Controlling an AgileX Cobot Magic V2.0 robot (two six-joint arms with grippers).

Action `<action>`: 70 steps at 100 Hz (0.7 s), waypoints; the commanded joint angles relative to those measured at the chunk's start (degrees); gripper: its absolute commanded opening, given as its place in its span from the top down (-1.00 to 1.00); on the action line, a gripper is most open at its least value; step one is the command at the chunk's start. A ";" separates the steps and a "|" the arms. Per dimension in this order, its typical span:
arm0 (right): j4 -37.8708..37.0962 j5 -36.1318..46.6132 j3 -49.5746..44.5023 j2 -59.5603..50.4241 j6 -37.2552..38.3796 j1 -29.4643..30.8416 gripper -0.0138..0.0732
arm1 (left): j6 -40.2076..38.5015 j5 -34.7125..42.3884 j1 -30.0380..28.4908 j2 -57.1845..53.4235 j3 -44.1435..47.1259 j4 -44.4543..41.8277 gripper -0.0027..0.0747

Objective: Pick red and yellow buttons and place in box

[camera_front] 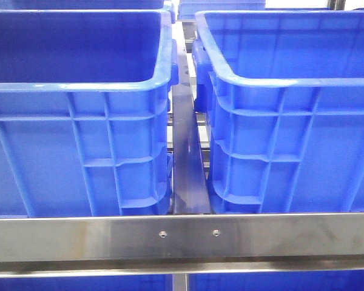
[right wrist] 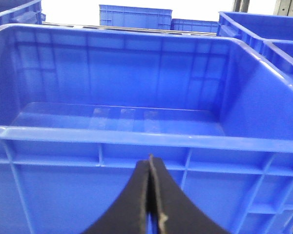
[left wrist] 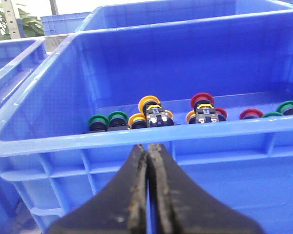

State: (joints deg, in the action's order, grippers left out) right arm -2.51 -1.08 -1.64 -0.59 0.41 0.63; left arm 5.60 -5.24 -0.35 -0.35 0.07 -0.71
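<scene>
i see a metal rack frame carrying everything: a brushed steel crossbar with two screw heads runs along the near edge, and a dark steel rail runs away from it between the crates. two blue crates sit on this frame side by side, the left crate and the right crate, apart, with the rail in the gap
</scene>
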 commanded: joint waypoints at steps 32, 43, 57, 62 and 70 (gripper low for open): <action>-0.44 4.41 0.94 -1.36 0.18 0.43 0.83 | -0.65 4.55 -0.21 -1.71 2.93 0.23 0.98; -0.44 4.41 0.94 -1.36 0.18 0.43 0.83 | -0.65 5.24 -0.21 -1.71 2.93 0.23 0.98; -0.44 4.41 0.94 -1.36 0.18 0.43 0.83 | -0.65 8.11 -0.21 -1.71 2.93 0.71 0.98; -0.44 4.41 0.94 -1.36 0.18 0.43 0.83 | -0.65 9.79 -0.21 -1.71 2.50 0.71 0.98; -0.44 4.41 0.94 -1.36 0.18 0.43 0.83 | -0.65 9.41 -0.21 -1.71 0.37 0.71 0.98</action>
State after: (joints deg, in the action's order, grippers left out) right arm -2.51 -1.08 -1.64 -0.59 0.41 0.63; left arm 5.60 -1.14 -0.35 -0.35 0.07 -0.58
